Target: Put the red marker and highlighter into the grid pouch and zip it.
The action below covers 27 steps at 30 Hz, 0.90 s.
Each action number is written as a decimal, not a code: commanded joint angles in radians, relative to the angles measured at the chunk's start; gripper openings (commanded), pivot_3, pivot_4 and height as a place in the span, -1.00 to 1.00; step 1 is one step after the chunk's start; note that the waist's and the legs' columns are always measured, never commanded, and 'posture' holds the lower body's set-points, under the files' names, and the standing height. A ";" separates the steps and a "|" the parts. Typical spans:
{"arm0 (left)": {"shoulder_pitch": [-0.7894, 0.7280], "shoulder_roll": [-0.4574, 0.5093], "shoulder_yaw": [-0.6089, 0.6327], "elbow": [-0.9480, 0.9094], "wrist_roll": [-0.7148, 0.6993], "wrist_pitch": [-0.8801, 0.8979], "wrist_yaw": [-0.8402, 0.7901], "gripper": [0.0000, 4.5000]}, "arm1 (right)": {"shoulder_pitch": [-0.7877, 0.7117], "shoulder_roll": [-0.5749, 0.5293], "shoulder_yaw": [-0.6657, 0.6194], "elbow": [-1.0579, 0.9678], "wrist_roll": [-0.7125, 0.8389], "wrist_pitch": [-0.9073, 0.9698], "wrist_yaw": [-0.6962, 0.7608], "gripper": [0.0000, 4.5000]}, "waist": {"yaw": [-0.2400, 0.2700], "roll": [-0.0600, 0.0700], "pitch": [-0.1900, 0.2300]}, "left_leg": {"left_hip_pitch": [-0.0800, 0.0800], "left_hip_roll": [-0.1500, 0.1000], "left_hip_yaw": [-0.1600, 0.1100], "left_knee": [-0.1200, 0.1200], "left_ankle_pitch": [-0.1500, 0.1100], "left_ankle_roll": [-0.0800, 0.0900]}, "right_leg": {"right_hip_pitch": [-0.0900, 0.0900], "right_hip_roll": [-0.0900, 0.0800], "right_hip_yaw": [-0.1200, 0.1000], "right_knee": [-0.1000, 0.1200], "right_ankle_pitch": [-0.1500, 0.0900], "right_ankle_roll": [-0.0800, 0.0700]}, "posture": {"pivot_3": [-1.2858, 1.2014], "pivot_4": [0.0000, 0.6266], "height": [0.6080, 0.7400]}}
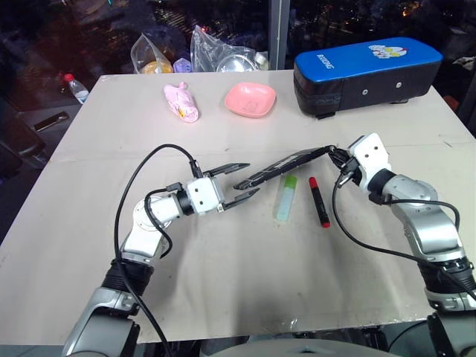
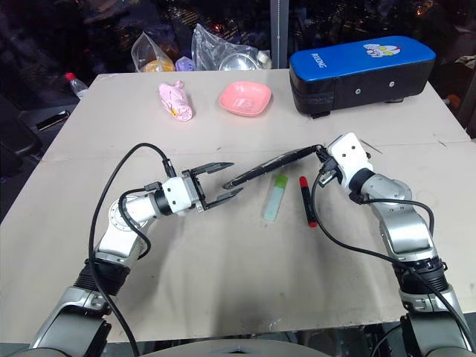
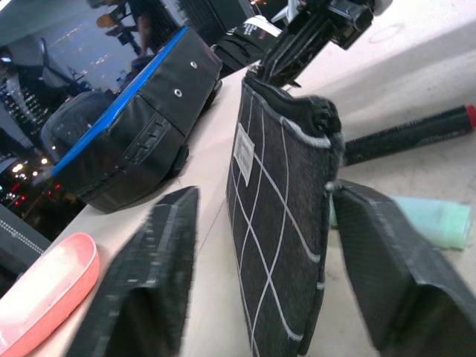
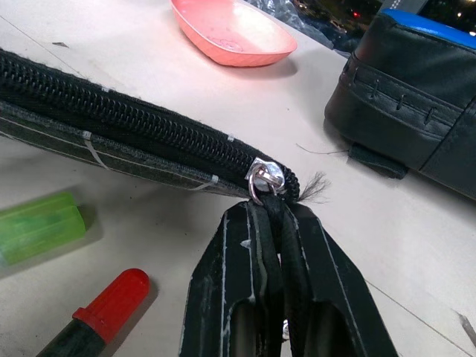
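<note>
Grid pouch (image 1: 286,166) between both grippers, highlighter (image 1: 285,198) and red marker (image 1: 320,201) side by side nearer the robot

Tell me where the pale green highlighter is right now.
In the left eye view, the flat pale green highlighter lies on the table's middle, just left of the red marker and under the raised black grid pouch.

Grid pouch (image 1: 286,166) on edge, seemingly zipped; highlighter (image 1: 285,198), red marker (image 1: 319,201) beside.
</note>
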 commanded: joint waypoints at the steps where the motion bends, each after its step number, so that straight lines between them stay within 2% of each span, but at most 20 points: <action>1: 0.010 -0.001 0.017 -0.083 -0.039 0.045 -0.011 0.19 | -0.023 0.004 -0.019 -0.036 -0.007 -0.012 -0.013 -1.00 | 0.000 0.000 0.000 | 0.000 0.000 0.000 0.000 0.000 0.000 | 0.000 0.000 0.000 0.000 0.000 0.000 | 0.03 -0.52 1.00; 7: 0.013 -0.034 -0.003 -0.177 -0.055 0.167 0.000 0.19 | -0.031 0.011 -0.003 -0.036 -0.023 -0.019 -0.014 -1.00 | 0.000 0.000 0.000 | 0.000 0.000 0.000 0.000 0.000 0.000 | 0.000 0.000 0.000 0.000 0.000 0.000 | 0.03 -0.52 1.00; 12: 0.007 -0.058 -0.008 -0.184 0.021 0.227 0.044 0.19 | -0.037 0.023 0.010 -0.042 -0.033 -0.027 -0.013 -1.00 | 0.000 0.000 0.000 | 0.000 0.000 0.000 0.000 0.000 0.000 | 0.000 0.001 0.000 0.000 0.000 0.000 | 0.03 -0.52 1.00; 23: 0.002 -0.092 -0.009 -0.175 0.075 0.255 0.069 0.19 | -0.049 0.056 0.025 -0.041 -0.051 -0.028 -0.021 -1.00 | 0.000 0.000 0.000 | 0.000 0.001 0.000 0.000 0.000 0.000 | 0.000 0.002 0.000 0.000 0.000 0.000 | 0.03 -0.52 1.00; 26: 0.004 -0.093 -0.004 -0.164 0.076 0.250 0.066 -0.16 | -0.051 0.059 0.025 -0.039 -0.055 -0.029 -0.020 -1.00 | 0.000 0.000 0.000 | 0.000 0.002 0.000 0.000 0.000 0.000 | 0.000 0.002 0.000 0.000 0.000 -0.001 | 0.03 -0.52 1.00; 27: 0.005 -0.093 -0.003 -0.160 0.077 0.247 0.064 -0.36 | -0.051 0.060 0.025 -0.038 -0.057 -0.030 -0.019 -1.00 | 0.000 0.000 0.000 | 0.000 0.002 0.000 0.000 0.000 0.000 | 0.000 0.002 0.000 0.000 0.000 -0.001 | 0.03 -0.52 1.00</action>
